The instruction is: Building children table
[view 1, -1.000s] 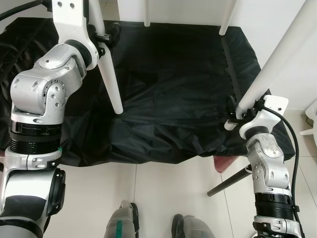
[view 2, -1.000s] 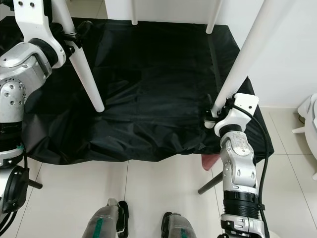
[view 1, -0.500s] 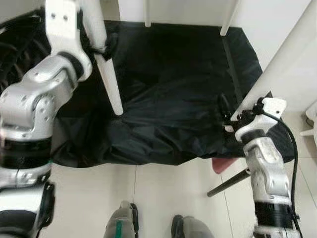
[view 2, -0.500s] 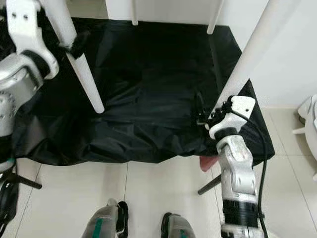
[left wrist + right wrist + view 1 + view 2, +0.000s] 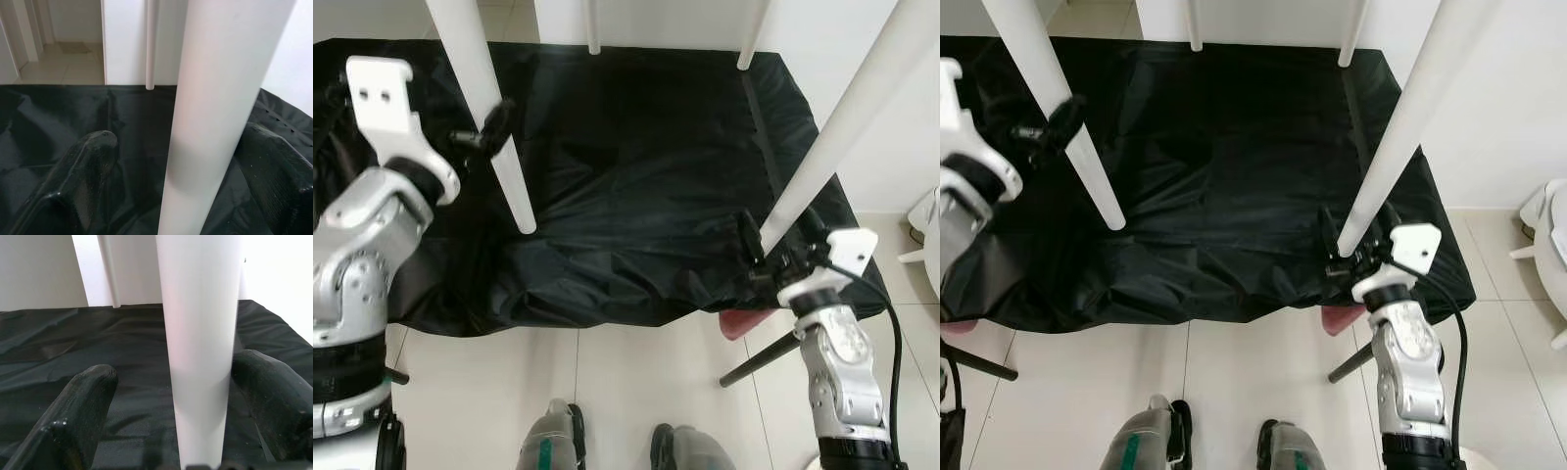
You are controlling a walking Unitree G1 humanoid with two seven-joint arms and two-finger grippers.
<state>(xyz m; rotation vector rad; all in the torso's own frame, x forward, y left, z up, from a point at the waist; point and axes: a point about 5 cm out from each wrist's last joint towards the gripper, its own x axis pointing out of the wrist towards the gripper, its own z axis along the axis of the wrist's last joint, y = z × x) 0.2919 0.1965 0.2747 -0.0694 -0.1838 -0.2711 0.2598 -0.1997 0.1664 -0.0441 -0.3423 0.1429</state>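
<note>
A white children's table stands on a black cloth, with its legs in view. My left gripper is open around the near left leg; in the left wrist view the leg stands between the fingers, with a clear gap on one side. Low on the near right leg, my right gripper is open as well. The right wrist view has that leg between its fingers, one finger well apart from it. Two far legs stand at the back.
The cloth covers a low platform whose front edge drops to a tiled floor. A reddish object and a black rod show under the right corner. My feet are near the front edge. A white object sits at far right.
My left arm has dropped along the left leg. The right gripper's fingers have spread apart around the right leg. The camera has shifted a little.
</note>
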